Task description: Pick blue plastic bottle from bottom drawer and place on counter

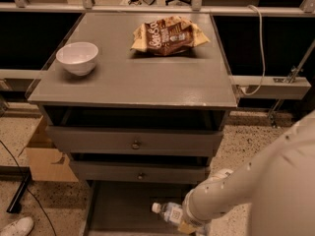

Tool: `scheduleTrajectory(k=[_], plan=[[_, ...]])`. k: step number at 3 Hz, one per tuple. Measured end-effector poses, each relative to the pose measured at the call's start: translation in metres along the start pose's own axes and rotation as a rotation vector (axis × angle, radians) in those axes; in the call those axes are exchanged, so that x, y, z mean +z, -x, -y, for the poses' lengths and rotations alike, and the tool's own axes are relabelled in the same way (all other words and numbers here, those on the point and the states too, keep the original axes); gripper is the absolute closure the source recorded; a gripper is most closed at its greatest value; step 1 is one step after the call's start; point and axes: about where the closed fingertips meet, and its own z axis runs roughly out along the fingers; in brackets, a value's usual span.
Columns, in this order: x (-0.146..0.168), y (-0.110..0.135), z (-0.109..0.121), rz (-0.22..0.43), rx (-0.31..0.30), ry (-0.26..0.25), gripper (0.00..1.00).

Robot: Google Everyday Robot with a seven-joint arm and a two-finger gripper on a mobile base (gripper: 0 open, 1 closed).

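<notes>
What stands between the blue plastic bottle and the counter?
The two upper drawers, slightly pulled out, jut over the bottom drawer behind the blue plastic bottle. The end effector is holding the bottle above that drawer.

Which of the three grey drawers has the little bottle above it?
The lowest grey drawer, pulled out furthest. The small clear plastic bottle with white cap is above it, held in the claw.

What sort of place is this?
Probably a robot test lab, not a home: a lone grey drawer cabinet, metal rails, a loose cable. The gripper is lifting the blue plastic bottle above the bottom drawer.
</notes>
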Motion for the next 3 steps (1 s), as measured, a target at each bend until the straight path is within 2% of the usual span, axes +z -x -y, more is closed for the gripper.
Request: scheduleTrajectory(k=[1,2,3], plan=[[-0.021,0.013,0.012,0.035,-0.012,-0.05,1.0],[-0.022,0.014,0.012,0.03,-0.016,-0.049,1.0],[-0.053,0.027,0.018,-0.014,-0.07,-0.053,1.0]])
